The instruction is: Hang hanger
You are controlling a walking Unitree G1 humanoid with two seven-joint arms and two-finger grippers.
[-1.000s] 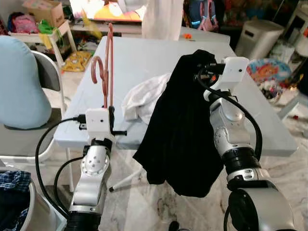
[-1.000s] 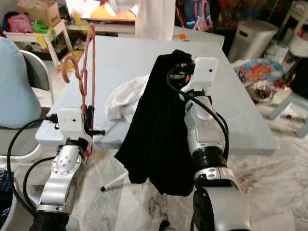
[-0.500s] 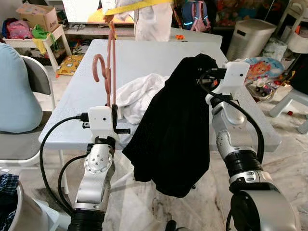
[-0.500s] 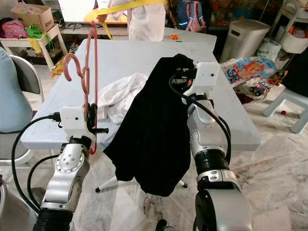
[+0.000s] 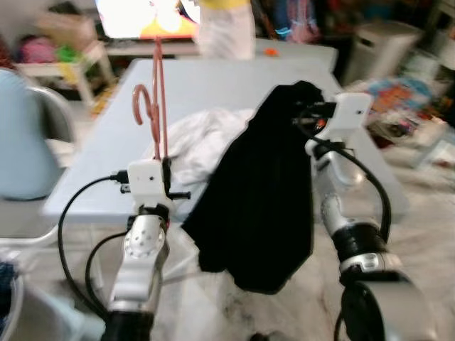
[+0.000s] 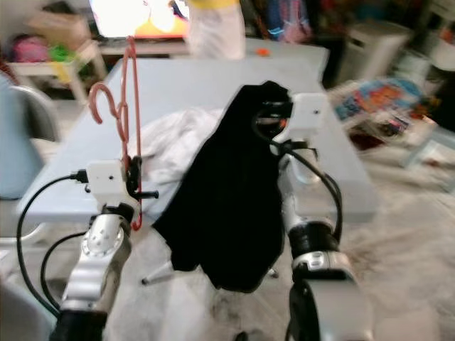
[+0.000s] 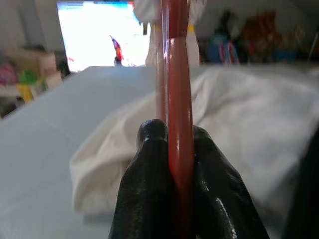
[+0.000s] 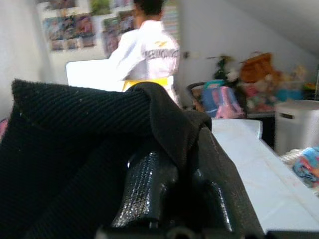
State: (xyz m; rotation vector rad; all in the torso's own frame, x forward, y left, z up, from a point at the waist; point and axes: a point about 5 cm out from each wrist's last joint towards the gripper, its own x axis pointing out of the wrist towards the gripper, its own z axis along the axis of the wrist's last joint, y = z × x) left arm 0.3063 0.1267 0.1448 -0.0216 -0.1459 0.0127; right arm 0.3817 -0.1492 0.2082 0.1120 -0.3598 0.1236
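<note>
Left gripper (image 7: 174, 164) pinching pink hanger (image 5: 158, 99) (upright), right gripper (image 8: 172, 184) clamping black garment (image 5: 259, 199), no legible writing

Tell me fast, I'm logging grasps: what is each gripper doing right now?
Left gripper: shut on the pink hanger, held upright.
Right gripper: shut on the black garment, which hangs down from it.

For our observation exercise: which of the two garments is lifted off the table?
The black garment, hanging from the right gripper; the white garment lies crumpled on the table.
</note>
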